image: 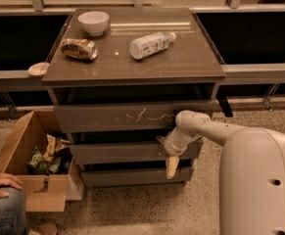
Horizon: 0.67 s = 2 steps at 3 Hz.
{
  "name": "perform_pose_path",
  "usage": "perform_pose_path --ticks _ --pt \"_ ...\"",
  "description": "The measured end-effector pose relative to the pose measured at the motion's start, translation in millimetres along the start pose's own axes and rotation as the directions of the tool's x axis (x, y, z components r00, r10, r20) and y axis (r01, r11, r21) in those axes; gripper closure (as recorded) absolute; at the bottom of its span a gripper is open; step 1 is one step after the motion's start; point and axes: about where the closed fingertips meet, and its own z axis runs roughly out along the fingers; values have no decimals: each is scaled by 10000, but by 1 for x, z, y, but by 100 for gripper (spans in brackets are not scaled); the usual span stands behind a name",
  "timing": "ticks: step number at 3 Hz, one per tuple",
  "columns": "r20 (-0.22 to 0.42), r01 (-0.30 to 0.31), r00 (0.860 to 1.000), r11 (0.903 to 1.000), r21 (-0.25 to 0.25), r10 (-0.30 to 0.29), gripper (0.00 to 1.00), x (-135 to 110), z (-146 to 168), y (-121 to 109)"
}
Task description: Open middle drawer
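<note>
The middle drawer (117, 152) is a wide, shallow grey-brown front in the cabinet, below the taller scratched drawer front (112, 117) and above the narrower bottom front (127, 176). It looks closed or nearly so. My gripper (169, 155) is at the right end of the middle drawer's front, up against it, on the white arm (205, 126) that reaches in from the right. Its cream tip hangs down over the gap above the bottom drawer.
On the cabinet top (181, 67) are a white bowl (93, 22), a crushed can (78, 48) and a lying plastic bottle (151, 44). An open cardboard box (19, 151) of rubbish stands at the left. A person's hand (2, 182) rests at the lower left.
</note>
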Motion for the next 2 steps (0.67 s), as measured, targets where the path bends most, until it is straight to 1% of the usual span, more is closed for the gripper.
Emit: perform_pose_path --ticks 1,2 --pt "250 -156 9996 9998 -124 159 18 -2 14 2" --pt "252 -155 9996 9998 -123 159 42 -4 11 1"
